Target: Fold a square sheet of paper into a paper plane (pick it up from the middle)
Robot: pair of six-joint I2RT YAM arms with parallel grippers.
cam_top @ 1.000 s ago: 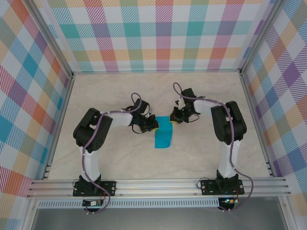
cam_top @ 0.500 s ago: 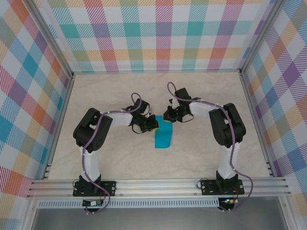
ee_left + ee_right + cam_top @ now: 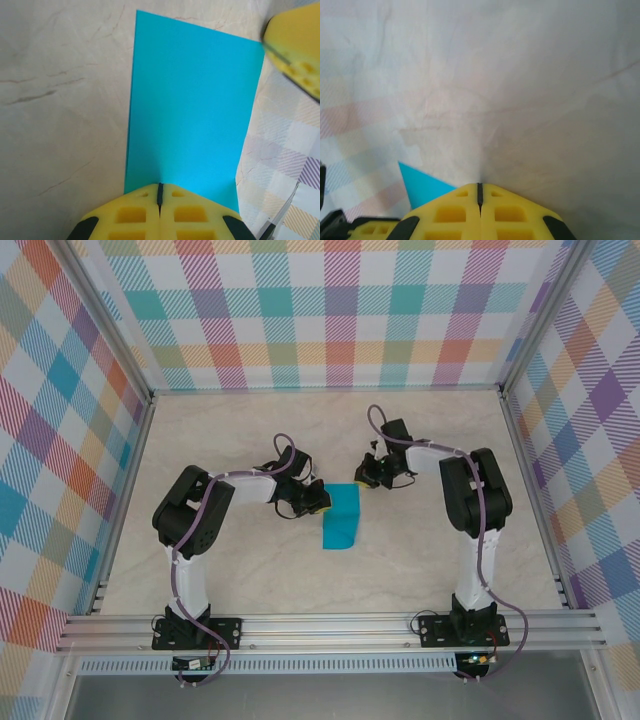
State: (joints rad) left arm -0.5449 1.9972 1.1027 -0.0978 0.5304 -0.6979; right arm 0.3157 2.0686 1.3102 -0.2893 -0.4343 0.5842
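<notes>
top external view puts the paper (image 3: pixel 341 518) flat in the middle of the desk (image 3: pixel 240 440), a narrow teal rectangle that runs near to far. i judge it a square folded once in half. if so, the centre crease is the one step done, and the nose folds, the wing folds and the final dart shape are all left to do.

my left end effector (image 3: pixel 314 504) sits at the paper's left edge toward the far end, jaws closed tight together. in the left wrist view the sheet meets their tips, and i cannot tell whether they press it down or merely touch it. my right end effector (image 3: pixel 369 480) is just beside the far right corner, also fully closed with nothing in it. the right wrist view shows a teal corner poking out to one side of its tips.

the desk is a pale marbled surface with faint veins, smooth and a little glossy. pastel plaid walls (image 3: pixel 330 310) stand on three sides, and aluminium rails (image 3: pixel 330 625) run along the near edge, where both arm bases are bolted.
</notes>
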